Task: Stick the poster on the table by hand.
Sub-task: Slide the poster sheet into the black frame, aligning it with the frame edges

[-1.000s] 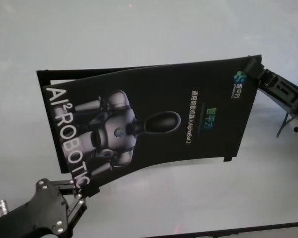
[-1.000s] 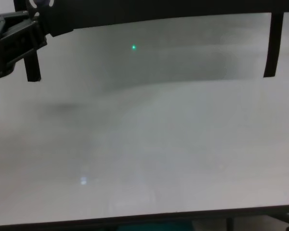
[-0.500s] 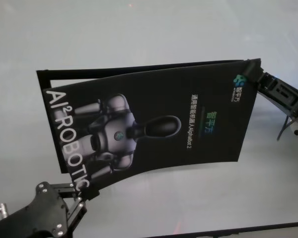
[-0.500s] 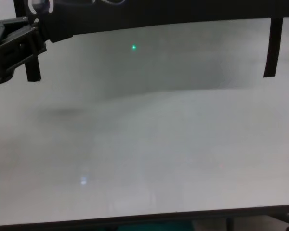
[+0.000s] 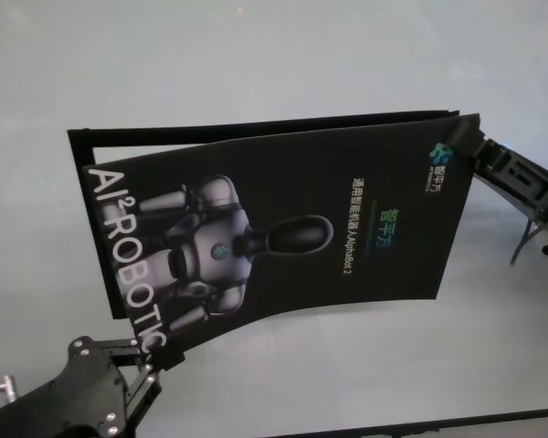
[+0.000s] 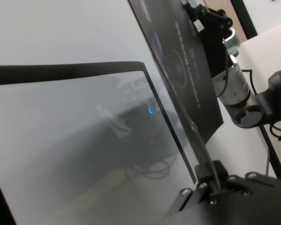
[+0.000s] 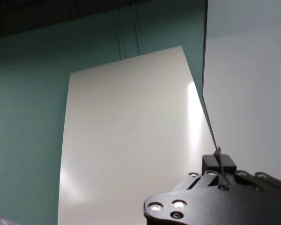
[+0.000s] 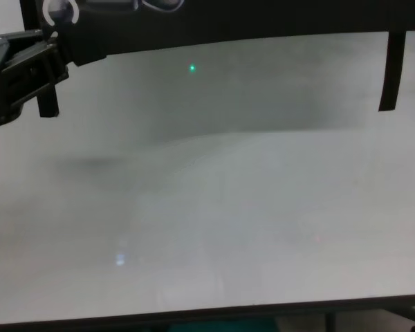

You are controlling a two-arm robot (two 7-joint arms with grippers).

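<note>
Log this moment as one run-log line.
left gripper: shut on poster near corner | right gripper: shut on far corner | poster: held above table, sagging

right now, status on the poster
Left gripper shut on poster near corner. Right gripper shut on far corner. Poster held above table. Nothing in the way.

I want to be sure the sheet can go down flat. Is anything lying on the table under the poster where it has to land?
Nothing visible does. The poster hangs above the table, pinched at opposite corners by the left gripper and right gripper. In the chest view, the tabletop below shows only its shadow.
</note>
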